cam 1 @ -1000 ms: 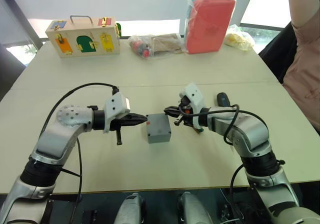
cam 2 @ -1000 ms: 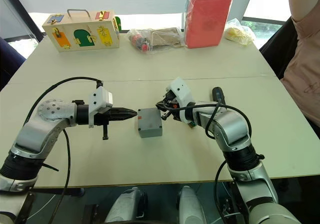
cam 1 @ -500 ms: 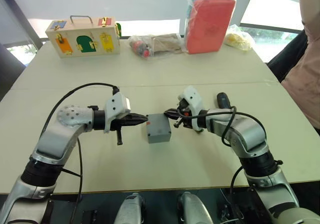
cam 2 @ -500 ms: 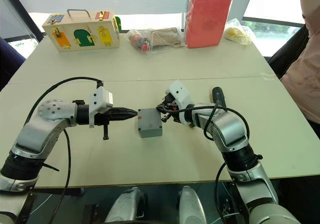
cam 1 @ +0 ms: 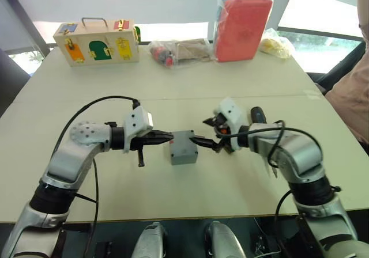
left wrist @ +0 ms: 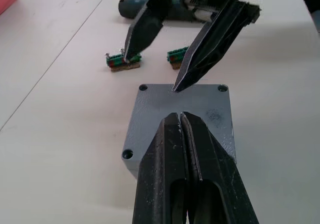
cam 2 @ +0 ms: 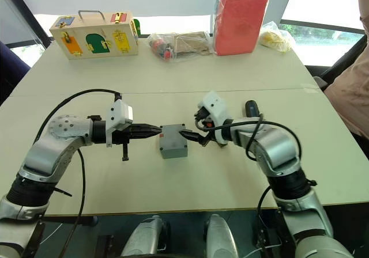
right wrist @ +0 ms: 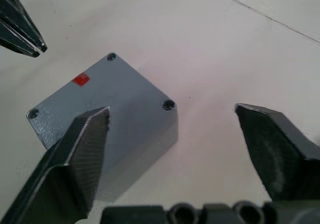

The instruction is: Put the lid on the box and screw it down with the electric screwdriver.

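Observation:
The grey box (cam 1: 184,156) stands mid-table with the lid (cam 1: 182,140) lying flat on top, screw holes at its corners. My left gripper (cam 1: 170,136) is shut, its tips resting over the lid's left side (left wrist: 150,114). From the right, my right gripper (cam 1: 199,129) stands open; one fingertip (left wrist: 177,85) touches the lid's right edge and the other is raised off it. Nothing sits between its fingers (right wrist: 75,154). The black electric screwdriver (cam 1: 256,116) lies on the table behind my right wrist, apart from both grippers.
Two green connector strips (left wrist: 123,61) lie between the box and the screwdriver. At the table's back stand a wooden box with coloured doors (cam 1: 95,42), a clear bag of parts (cam 1: 179,50) and a red case (cam 1: 242,22). A person (cam 1: 353,91) is at the right edge.
My right gripper has gone from shut to open beside the lid. The left gripper holds its place. The person at the right has drawn back.

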Motion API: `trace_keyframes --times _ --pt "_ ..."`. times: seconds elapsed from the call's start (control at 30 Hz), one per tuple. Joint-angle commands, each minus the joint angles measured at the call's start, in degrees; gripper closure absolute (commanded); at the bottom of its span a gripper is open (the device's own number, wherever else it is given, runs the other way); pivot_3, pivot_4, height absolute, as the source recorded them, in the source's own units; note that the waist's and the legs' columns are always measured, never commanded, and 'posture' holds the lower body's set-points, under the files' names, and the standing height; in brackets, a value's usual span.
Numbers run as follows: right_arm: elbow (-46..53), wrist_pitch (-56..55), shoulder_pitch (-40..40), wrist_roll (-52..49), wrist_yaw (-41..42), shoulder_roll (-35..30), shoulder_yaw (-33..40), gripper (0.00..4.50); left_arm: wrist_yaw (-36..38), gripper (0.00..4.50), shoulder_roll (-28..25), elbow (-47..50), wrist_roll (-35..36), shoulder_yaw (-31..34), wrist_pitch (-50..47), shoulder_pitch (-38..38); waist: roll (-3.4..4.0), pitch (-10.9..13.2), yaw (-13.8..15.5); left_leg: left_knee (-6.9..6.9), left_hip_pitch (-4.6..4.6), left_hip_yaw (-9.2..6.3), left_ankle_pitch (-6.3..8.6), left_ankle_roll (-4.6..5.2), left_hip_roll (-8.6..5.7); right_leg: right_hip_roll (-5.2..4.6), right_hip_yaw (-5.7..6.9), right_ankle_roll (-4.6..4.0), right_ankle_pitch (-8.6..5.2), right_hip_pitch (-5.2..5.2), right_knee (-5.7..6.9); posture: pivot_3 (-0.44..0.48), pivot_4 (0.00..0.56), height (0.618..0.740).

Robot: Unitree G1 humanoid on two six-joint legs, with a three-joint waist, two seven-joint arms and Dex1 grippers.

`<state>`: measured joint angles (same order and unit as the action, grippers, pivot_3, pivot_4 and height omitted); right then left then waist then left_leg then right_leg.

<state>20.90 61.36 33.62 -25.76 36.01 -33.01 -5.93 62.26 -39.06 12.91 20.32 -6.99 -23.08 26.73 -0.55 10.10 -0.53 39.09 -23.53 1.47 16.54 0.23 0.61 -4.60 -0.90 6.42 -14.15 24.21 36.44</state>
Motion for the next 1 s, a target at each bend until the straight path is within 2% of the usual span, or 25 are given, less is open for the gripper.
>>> trace_keyframes --times 0.03,0.1,0.2,0.33,0.43,0.6,0.83,1.0 --pt "3.86 7.16 2.2 -2.85 0.54 -6.95 8.74 0.02 0.59 4.5 0.97 0.48 0.66 -0.04 1.29 1.86 0.01 0.01 -0.02 0.01 0.0 0.01 0.0 0.0 -0.01 0.0 0.0 0.0 0.0 -0.02 -0.01 0.0 0.15 0.73" --pt "3.37 10.94 2.75 -3.51 1.01 -11.36 10.75 0.02 0.5 4.5 1.76 0.79 0.66 -0.66 1.23 2.37 0.01 0.01 -0.06 0.0 0.0 0.0 0.0 0.0 0.0 -0.02 0.0 0.0 0.0 -0.02 -0.01 0.0 0.15 0.73" --pt "0.17 17.87 4.69 -4.12 2.89 -19.87 9.94 0.02 0.64 4.5 3.35 0.4 0.99 -1.34 1.53 3.53 0.02 0.02 -0.1 -0.02 0.0 0.01 0.0 0.01 0.0 -0.02 0.0 0.0 0.0 0.0 -0.06 0.0 0.15 0.73" --pt "-5.91 24.16 8.6 -3.57 2.85 -24.37 5.49 0.02 0.75 4.5 5.63 -1.69 0.24 -2.22 3.0 5.15 0.02 0.01 -0.3 -0.02 0.01 0.04 0.01 0.01 0.02 0.02 -0.01 0.0 0.0 0.0 -0.08 0.0 0.15 0.73" --pt "-9.78 28.04 11.55 -3.53 2.0 -23.88 3.44 0.02 1.1 4.5 6.29 -2.65 0.02 -2.41 4.02 5.51 0.02 0.01 -0.39 -0.03 0.02 0.06 0.01 0.01 0.03 0.04 -0.01 -0.01 0.0 0.02 -0.08 0.0 0.15 0.73" --pt "-26.47 31.13 18.14 -1.1 0.28 -19.93 -4.37 0.02 0.66 4.5 8.24 -3.75 -0.25 -3.04 6.04 5.17 0.03 0.02 -0.28 -0.02 0.0 0.11 0.01 0.01 0.02 0.0 -0.05 0.0 0.01 0.05 -0.09 0.0 0.15 0.73" --pt "-36.86 28.64 22.68 1.0 2.24 -18.09 -12.27 0.02 -0.67 4.5 9.67 -3.07 -0.98 -3.36 6.04 4.62 0.04 0.02 -0.17 -0.01 -0.09 0.11 0.01 0.01 -0.04 -0.05 -0.07 0.0 0.01 0.07 -0.14 0.0 0.15 0.73" --pt "-45.77 25.03 25.8 4.67 2.63 -13.83 -16.59 0.02 -2.35 4.5 10.05 -2.09 -1.34 -2.98 5.93 3.51 0.03 0.01 -0.48 -0.01 -0.05 0.1 0.01 0.01 -0.01 0.01 -0.05 0.01 0.02 0.08 -0.11 0.0 0.15 0.73"
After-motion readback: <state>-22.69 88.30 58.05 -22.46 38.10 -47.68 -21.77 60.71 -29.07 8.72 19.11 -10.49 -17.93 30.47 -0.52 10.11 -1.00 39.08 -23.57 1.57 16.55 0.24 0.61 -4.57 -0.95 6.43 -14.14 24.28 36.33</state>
